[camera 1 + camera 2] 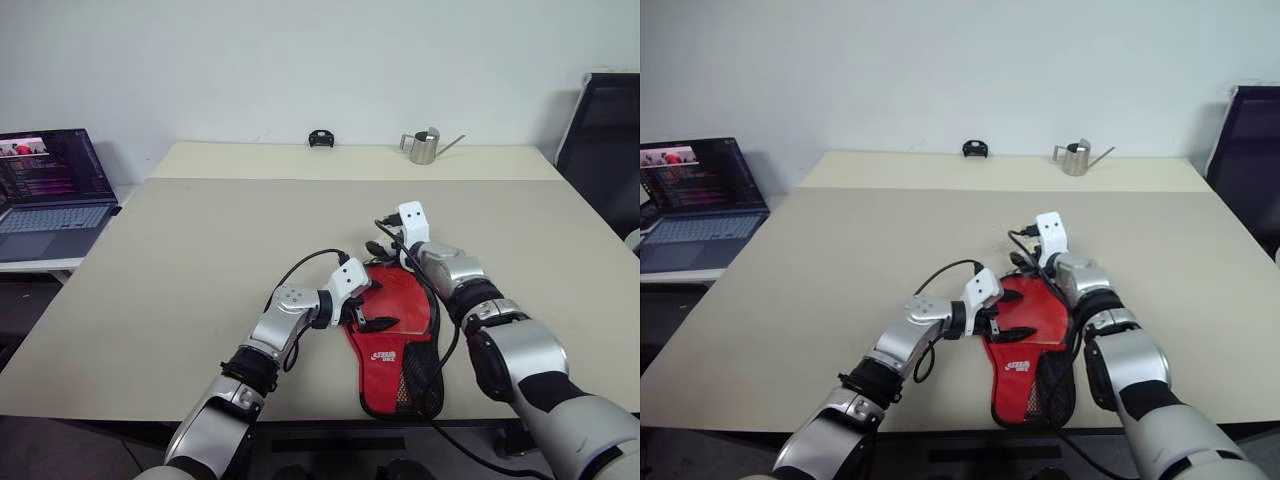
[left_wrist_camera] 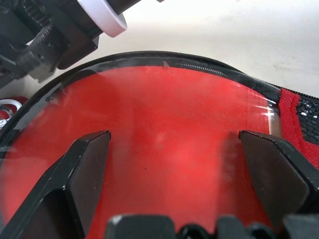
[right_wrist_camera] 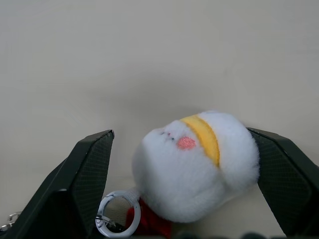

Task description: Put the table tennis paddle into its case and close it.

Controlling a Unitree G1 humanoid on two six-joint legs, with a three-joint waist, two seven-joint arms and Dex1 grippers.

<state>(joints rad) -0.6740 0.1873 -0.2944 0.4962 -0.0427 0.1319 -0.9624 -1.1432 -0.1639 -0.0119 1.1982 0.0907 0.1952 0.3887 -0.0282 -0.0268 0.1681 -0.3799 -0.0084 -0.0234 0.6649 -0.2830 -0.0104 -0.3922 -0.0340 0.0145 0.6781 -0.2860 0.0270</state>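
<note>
Low in the frame's centre, we see the red paddle-shaped fabric case (image 1: 392, 345) on the beige tabletop (image 1: 200, 260), round red-faced paddle (image 2: 164, 144) inside; left hand (image 1: 362, 308) and right hand (image 1: 385, 247) both spread apart, a white plush charm (image 3: 197, 164) between the right's fingers.

The case (image 1: 392, 345) lies on the table (image 1: 200, 260) near its front edge. A laptop (image 1: 50, 195) sits off to the left. A small metal watering can (image 1: 426, 146) stands at the far edge, a small dark object (image 1: 320, 138) to its left.

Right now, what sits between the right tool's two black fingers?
A white plush charm with a yellow band and pink cheek, hung on a silver ring, lies on the beige table between the open right tool fingers, seen in the right wrist view.
</note>
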